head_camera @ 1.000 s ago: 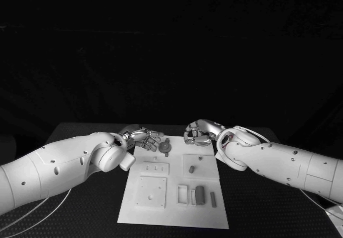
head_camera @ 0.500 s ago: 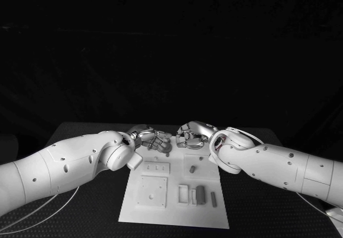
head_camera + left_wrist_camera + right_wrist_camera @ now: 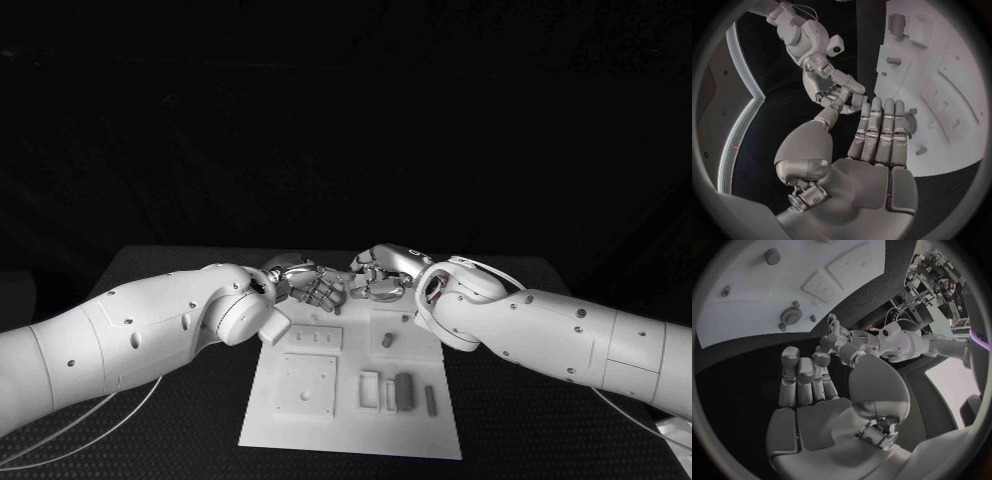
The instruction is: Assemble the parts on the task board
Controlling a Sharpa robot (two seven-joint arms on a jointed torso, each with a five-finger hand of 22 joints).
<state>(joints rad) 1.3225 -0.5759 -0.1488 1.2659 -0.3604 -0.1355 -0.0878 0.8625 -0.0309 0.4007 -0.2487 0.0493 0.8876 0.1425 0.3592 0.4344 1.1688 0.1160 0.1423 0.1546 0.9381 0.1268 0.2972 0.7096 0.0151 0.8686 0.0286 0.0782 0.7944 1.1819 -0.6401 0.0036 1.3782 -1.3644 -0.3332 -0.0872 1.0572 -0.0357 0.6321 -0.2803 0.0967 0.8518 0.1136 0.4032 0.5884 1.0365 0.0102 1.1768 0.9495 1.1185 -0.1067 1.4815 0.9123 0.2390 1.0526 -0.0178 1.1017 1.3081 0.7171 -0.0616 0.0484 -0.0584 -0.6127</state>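
Black desk surface is spreading under both white arms, with darkness behind. Lying in the middle of the desk is the white task board, running lengthwise away from the robot.

On the board's near half, several small grey parts are standing close together beside a pale rectangular piece, and a square plate is sitting to their left. Further up, two short grey parts are lying in a recessed square, and a smaller panel with little slots is lying to its left.

Both hands are meeting over the far end of the board. The left hand is coming in from the left with its fingers curled, and the right hand is facing it, fingers also bent inward; the two are sitting just beside each other, nearly touching. In the left wrist view the left hand's fingers are lying straight and together above the board, near a round part, with nothing visibly in its palm. In the right wrist view the right hand's fingers are bent with nothing in them, and a round knob-like part is resting on the board beyond them. Whether either hand is pinching something small between fingertips, I cannot tell.
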